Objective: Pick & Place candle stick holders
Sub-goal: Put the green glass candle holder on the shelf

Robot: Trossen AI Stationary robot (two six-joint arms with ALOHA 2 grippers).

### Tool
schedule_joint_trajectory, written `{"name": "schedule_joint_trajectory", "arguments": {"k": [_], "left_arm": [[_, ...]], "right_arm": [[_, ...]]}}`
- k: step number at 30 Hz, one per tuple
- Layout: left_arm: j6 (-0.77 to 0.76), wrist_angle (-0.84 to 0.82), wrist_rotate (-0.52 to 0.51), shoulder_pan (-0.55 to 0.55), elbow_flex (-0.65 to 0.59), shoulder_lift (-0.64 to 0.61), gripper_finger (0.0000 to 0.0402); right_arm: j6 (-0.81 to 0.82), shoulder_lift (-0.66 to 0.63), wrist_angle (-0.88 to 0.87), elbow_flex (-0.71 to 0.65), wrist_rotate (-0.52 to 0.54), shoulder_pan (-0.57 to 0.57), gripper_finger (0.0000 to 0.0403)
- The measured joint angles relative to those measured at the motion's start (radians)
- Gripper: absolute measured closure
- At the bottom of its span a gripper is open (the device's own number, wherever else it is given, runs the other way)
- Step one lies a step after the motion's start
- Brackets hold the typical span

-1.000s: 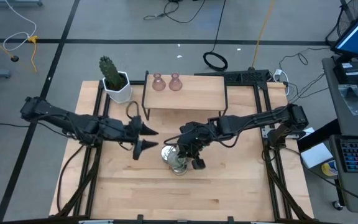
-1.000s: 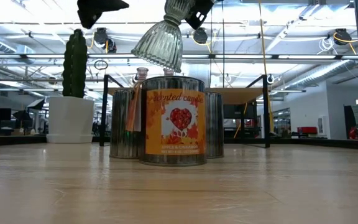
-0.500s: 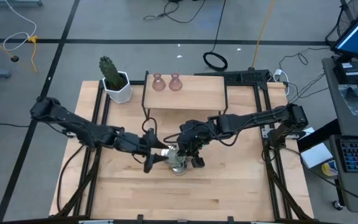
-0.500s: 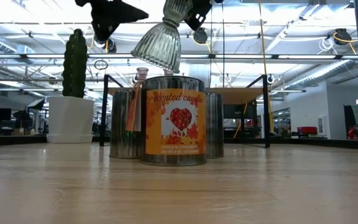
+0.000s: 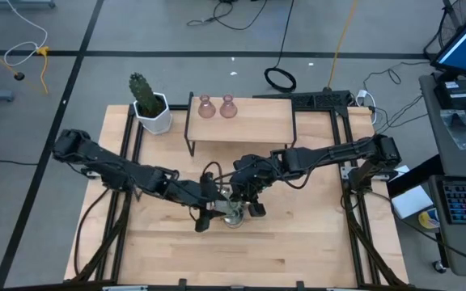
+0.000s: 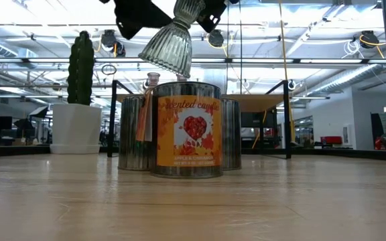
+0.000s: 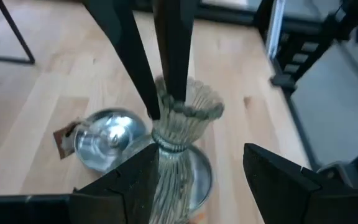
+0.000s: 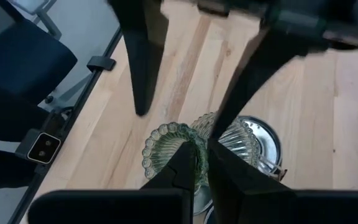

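Note:
A ribbed, olive-tinted glass candle holder (image 6: 169, 47) hangs tilted in the air above a group of candle tins (image 6: 187, 130). It also shows in the high view (image 5: 231, 212). My right gripper (image 5: 243, 202) is shut on its narrow upper end. My left gripper (image 5: 214, 212) is open, and its two fingers (image 7: 138, 183) stand on either side of the holder's body (image 7: 166, 177). Two pinkish glass holders (image 5: 217, 107) stand on a wooden riser at the back. My right gripper pinches the rim of the holder's small flared end (image 7: 169, 106) between its two fingers. One finger (image 8: 188, 165) seems to be inside the rim and one outside. The fingers come from above, slanting from the table's right. The holder hangs below them, tilted and clear of the tins. My left gripper: I cannot tell whether its fingers touch the holder.
An orange-labelled candle tin (image 6: 187, 130) and silvery tins (image 7: 107, 137) stand right under the held holder. A white pot with a cactus (image 5: 150, 109) stands at the back left. The riser (image 5: 241, 121) takes up the back middle. Bare wood lies toward the near edge.
My left gripper has moved toward the table's right and near edge, to the held holder, and its open fingers now stand on either side of it. My right gripper and the holder have stayed in place above the tins.

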Motion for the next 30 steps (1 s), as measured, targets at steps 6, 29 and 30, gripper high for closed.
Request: {"name": "schedule_joint_trajectory", "arguments": {"k": [6, 29, 30], "left_arm": [[0.004, -0.039, 0.001, 0.026, 0.056, 0.053, 0.0167], [-0.016, -0.005, 0.044, 0.046, 0.064, 0.073, 0.0276], [-0.023, -0.005, 0.044, 0.046, 0.064, 0.073, 0.0276]], "right_arm": [[0.0, 0.0, 0.017, 0.0, -0.005, 0.001, 0.0385], [-0.007, 0.0, 0.048, 0.0, -0.02, 0.0, 0.0367], [-0.008, 0.0, 0.05, 0.0, -0.016, 0.0, 0.0361]]}}
